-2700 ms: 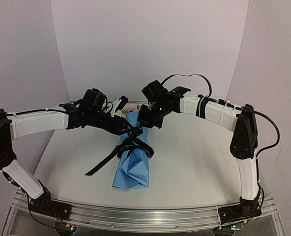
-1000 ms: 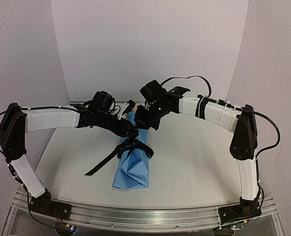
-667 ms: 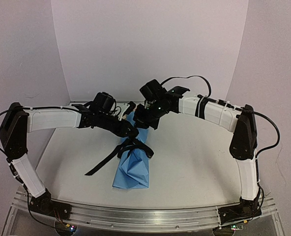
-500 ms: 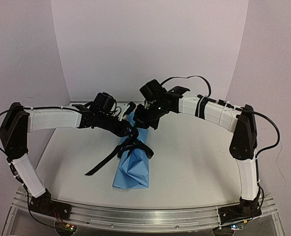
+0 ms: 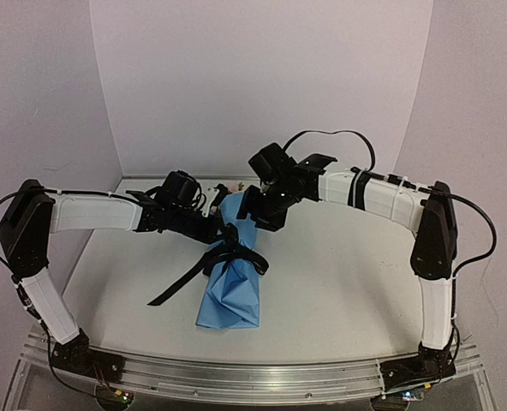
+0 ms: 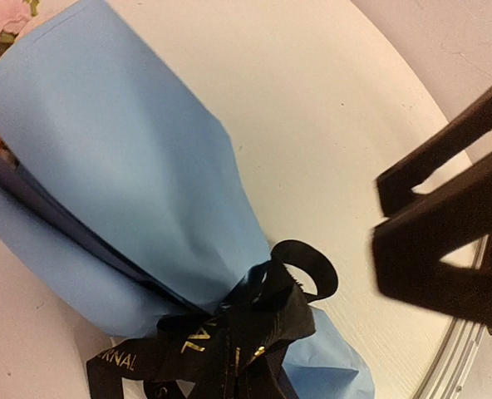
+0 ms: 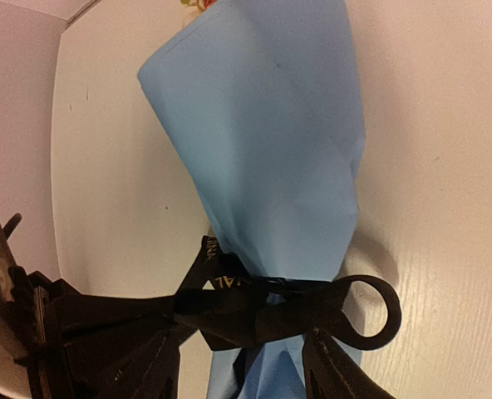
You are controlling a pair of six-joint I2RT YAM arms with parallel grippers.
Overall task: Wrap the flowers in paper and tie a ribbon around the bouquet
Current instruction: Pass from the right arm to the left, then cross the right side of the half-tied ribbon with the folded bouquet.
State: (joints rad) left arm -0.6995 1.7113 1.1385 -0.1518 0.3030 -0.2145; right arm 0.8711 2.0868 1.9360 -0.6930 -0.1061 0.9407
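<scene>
While both arms reach in over the table (image 5: 356, 282) from opposite sides, elbows raised and forearms nearly level, their black wrists meet above the bouquet (image 5: 230, 291), which lies lengthways near the middle of the table with its folded end toward the arm bases. The left gripper (image 5: 222, 231) comes in at the bundle's waist with its jaws closed tight on the ribbon (image 6: 229, 341) beside the knot. The right gripper (image 5: 255, 216) hangs tilted down over the upper part of the bundle, jaws parted, both fingers clear of the knot and gripping nothing. The paper (image 7: 271, 150) is smooth, matte and light blue, rolled into a cone that flares away from the band and shows a dark navy face along one overlapping edge. Inside its wide mouth sit the flowers (image 6: 3, 17), only soft pink petals and a bit of green showing past the rim. Black and floppy, the ribbon carries gold lettering, cinches the paper into creases, curls into a small round loop (image 7: 371, 309) on one side, and sends a long tail flat across the table toward the left arm's base.
</scene>
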